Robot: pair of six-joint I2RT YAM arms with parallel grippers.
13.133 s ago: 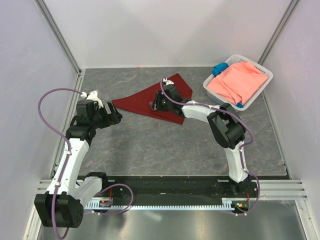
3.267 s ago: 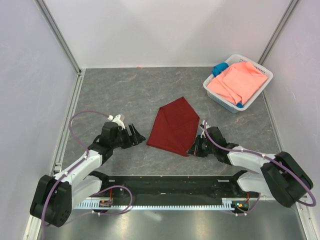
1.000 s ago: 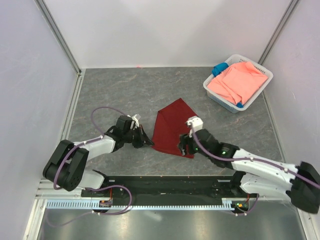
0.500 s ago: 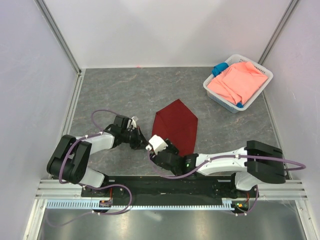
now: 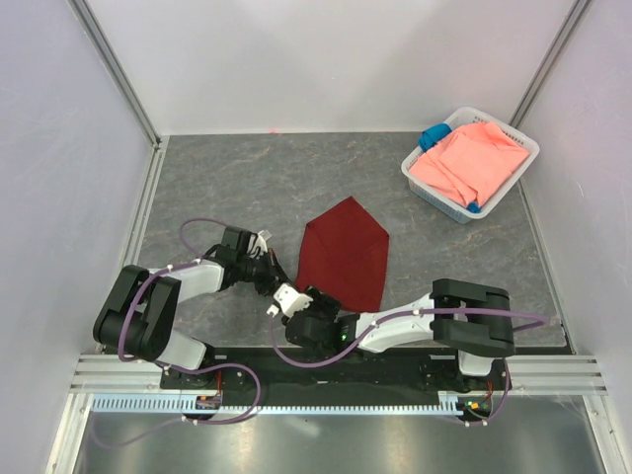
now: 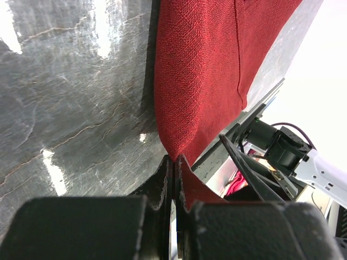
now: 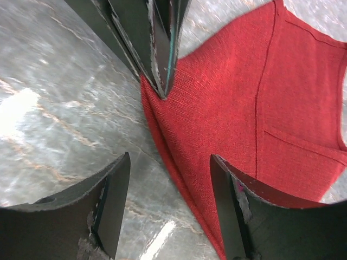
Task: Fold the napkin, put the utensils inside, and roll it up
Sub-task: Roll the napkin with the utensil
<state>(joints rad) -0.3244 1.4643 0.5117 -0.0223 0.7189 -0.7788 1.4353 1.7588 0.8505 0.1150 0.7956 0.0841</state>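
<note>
At the bottom centre of the overhead frame, the right gripper [image 7: 169,160] is seen low over the table [image 5: 227,188]. Its fingers [image 7: 114,206] are spread wide and straddle the lower-left edge of the napkin [image 5: 346,252]. Just above it, the left gripper [image 6: 173,160] is shown with its fingers pressed together, pinching the cloth's near corner.

The dark red napkin lies flat in the middle of the frame as a five-sided, partly folded shape, its point toward the top. The fold is judged unfinished. For a clean crease, the spread fingers are best closed on the edge just beside the pinch and kept off the left fingers that hang above them in the right wrist view. Every layer at that edge should be taken, and both corners carried over together, low and level, so that the hems are matched.

No utensils are seen in any view. At the upper right, well apart, a white basket [image 5: 427,194] is pictured holding a salmon-pink cloth [image 5: 469,163] and a blue cloth [image 5: 433,136].
</note>
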